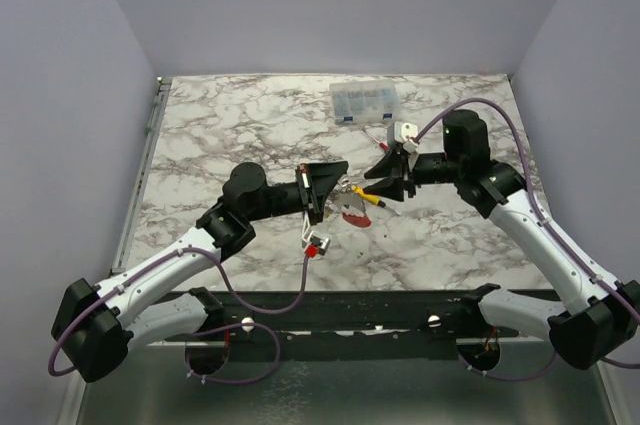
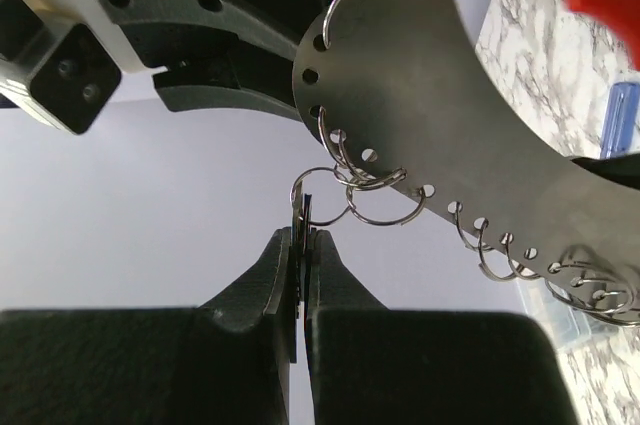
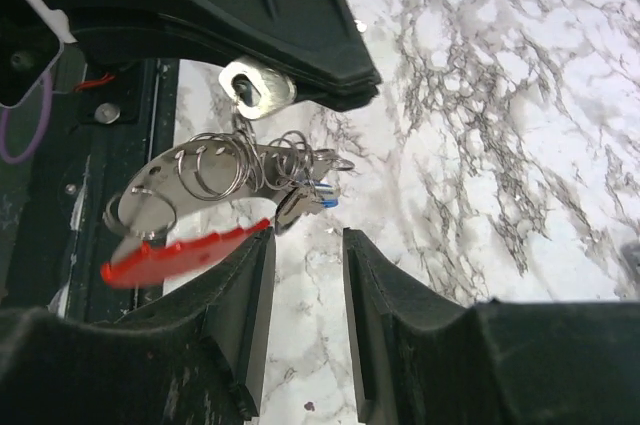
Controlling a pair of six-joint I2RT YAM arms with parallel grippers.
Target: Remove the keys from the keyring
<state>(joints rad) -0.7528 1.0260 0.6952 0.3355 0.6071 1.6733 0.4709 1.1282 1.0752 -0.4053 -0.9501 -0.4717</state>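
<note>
Hanging above the middle of the marble table (image 1: 250, 115), the red-banded grey metal keyring (image 2: 430, 95) carries small silvery keys (image 3: 305, 200). The left gripper (image 2: 302, 240) pinches one. The right gripper (image 3: 305, 255), part-open and empty, waits just right. Apparently none detached.

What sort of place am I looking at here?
Probably a robot test booth: plain walls box in a marble-patterned table, left arm and right arm bolted at its near edge.

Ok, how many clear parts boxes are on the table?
1. The clear parts box sits at the far edge of the table, right of centre; none looks hidden.
</note>
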